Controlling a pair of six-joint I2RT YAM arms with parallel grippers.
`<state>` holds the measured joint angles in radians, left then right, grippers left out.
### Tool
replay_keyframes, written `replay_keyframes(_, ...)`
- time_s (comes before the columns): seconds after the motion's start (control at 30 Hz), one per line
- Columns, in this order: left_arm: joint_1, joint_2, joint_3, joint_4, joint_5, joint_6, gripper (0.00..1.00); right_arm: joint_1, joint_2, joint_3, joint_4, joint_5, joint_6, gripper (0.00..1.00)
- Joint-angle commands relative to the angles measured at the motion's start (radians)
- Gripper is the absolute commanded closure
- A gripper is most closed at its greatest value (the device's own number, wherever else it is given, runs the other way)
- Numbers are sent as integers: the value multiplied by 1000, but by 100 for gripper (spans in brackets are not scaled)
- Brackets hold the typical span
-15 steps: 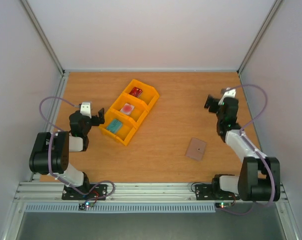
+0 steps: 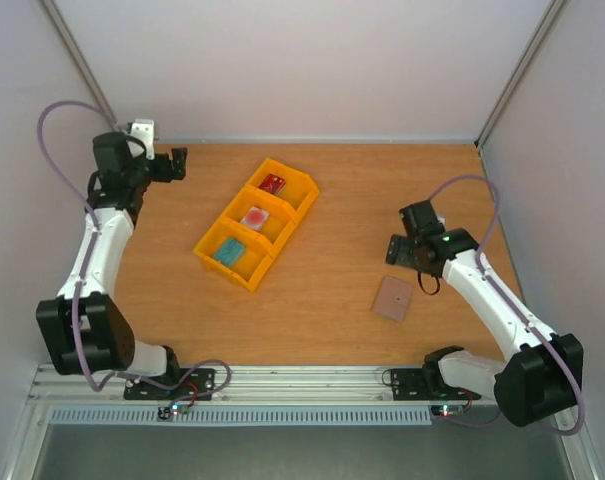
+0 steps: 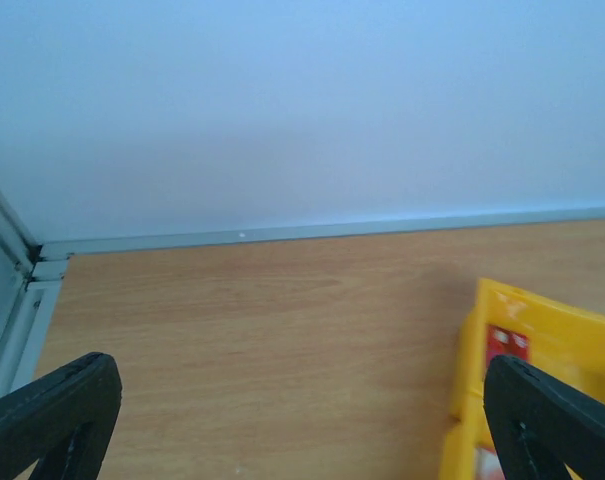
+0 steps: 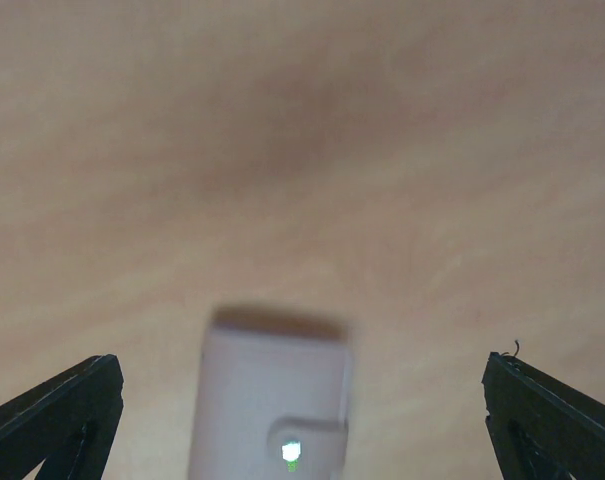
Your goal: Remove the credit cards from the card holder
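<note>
The card holder [image 2: 393, 297] lay shut on the table [image 2: 322, 300], just on the near side of the right gripper [image 2: 398, 252], whose jaws stood wide. The left gripper [image 2: 175, 165], also wide, was well apart.

- You're looking at a yellow tray [image 2: 222, 266] and an orange-brown wood-grain table [image 2: 332, 260].
- Your cards: one dark red card [image 2: 273, 184], one whitish-pink card [image 2: 254, 217] with a red blotch, one teal card [image 2: 229, 251].
- Your holder [image 2: 393, 298] shows taupe-brown with a small dark dot.
- Your cables [image 2: 57, 115] are purple.
</note>
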<state>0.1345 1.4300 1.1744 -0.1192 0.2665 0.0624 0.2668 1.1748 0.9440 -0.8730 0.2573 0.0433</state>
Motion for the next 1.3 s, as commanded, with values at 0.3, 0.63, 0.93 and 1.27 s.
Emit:
replay_keyframes(0.3, -21, -75, 65, -557, 258, 167, 1, 241, 163, -196, -42, -95, 290, 1)
replay_keyframes(0.63, -32, -52, 44, -539, 270, 160, 1, 262, 356, -222, 131, -156, 275, 2)
replay_keyframes(0.93, -37, -44, 56, -546, 250, 180, 1, 263, 379, -228, 161, -181, 247, 15)
replay_keyframes(1.27, -58, -44, 74, -589, 262, 195, 1, 274, 319, -180, 163, -206, 176, 30)
